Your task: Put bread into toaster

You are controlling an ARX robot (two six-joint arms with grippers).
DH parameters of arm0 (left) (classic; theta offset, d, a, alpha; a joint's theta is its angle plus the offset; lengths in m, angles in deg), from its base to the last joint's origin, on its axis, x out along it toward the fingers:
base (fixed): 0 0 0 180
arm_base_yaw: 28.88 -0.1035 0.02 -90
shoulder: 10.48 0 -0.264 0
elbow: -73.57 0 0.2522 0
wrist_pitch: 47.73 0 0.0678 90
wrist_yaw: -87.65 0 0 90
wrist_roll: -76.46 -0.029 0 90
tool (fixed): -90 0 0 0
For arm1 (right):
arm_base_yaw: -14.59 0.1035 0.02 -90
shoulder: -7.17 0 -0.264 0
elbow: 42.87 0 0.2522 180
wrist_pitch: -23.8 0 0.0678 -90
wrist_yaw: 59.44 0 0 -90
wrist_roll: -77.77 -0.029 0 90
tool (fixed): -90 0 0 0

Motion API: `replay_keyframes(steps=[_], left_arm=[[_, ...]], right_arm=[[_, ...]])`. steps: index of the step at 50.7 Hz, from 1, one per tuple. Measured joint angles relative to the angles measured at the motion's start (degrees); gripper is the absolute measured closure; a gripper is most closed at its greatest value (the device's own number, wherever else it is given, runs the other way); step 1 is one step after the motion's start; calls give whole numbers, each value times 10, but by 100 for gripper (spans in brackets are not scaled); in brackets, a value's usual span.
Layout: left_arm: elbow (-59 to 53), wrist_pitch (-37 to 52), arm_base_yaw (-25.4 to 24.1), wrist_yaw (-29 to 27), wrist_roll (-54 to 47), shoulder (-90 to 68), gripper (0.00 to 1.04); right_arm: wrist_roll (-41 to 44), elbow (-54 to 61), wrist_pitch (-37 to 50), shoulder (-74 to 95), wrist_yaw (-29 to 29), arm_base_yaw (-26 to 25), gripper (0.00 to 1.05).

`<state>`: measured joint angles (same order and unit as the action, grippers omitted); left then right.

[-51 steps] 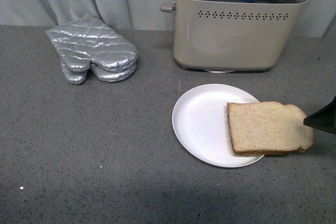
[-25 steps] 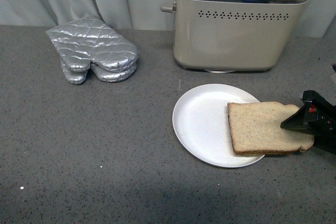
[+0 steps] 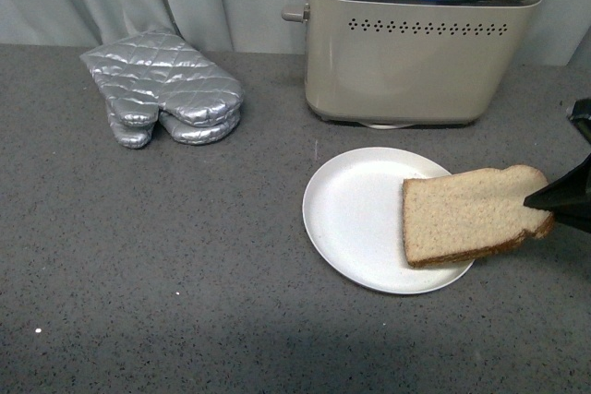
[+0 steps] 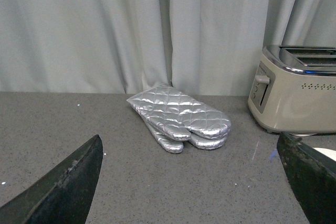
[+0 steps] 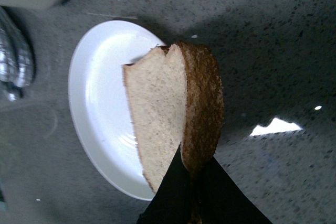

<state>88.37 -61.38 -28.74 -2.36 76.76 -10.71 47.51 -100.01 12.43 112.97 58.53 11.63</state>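
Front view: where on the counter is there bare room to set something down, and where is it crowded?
Bare: the wide counter in front of the oven mitts and left of the plate; the strip between mitts and toaster. Crowded: the right, where the right gripper holds the bread over the plate.

No writing, brand name, number or sign can be read in any of the three views. The toaster (image 3: pixel 420 62) shows only a row of small vent holes on its beige side. The quilted mitts (image 3: pixel 166 89), the plate (image 3: pixel 355 219) and the bread (image 3: pixel 466 214) carry no legible marks.
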Motion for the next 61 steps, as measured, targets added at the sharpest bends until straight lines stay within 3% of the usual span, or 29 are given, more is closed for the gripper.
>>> replay_keyframes(steps=[10,18,29,41,47,61], left_arm=[[0,0,0,0,0,0,7],[0,0,0,0,0,0,7],[0,0,0,0,0,0,7],[0,0,0,0,0,0,7],[0,0,0,0,0,0,7],[0,0,0,0,0,0,7]], right_arm=[[-163,8,-29,-117,-14,17,104],[-306,-5,-75,-231,-114,45,104],[-366,-74,-89,-282,-271,108,104],[-464,-184,-106,-216,-417,167,104],[-498,-254,-132,-160,-457,185,104],[-563,-358,-185,-72,-491,206,104]])
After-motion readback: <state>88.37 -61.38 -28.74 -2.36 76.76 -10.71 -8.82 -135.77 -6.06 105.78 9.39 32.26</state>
